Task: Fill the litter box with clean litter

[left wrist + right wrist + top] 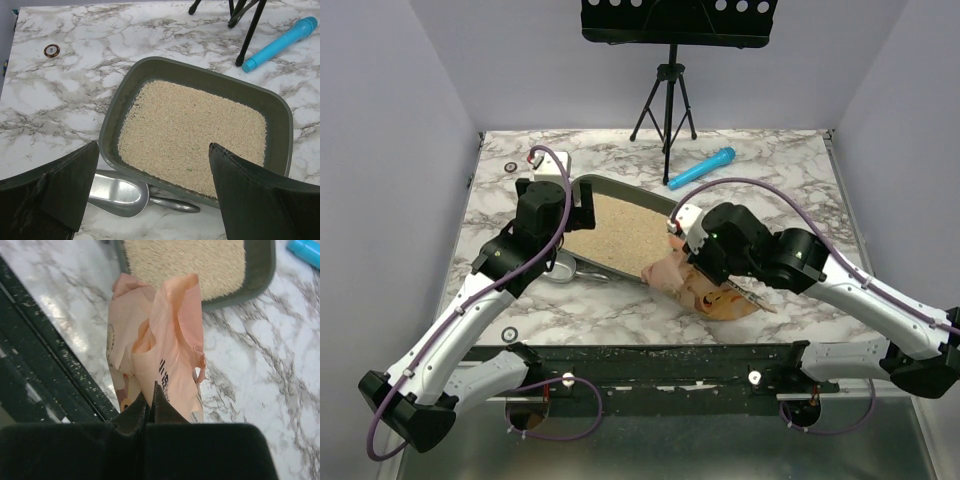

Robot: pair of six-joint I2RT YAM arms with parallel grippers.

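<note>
Right jaws clamp the limp orange-pink bag (170, 340) by one end, seemingly to shake out its last grains, beside the litter box (112, 115), which sits near the middle of the worktop (790, 170), clean litter (190, 130) covering its floor, left jaws open above.

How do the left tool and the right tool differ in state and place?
The left tool is open and empty; the right tool is shut on the orange-pink bag. The left tool hangs over the litter box; the right tool is beside that box, above the bag. Both are dark.
</note>
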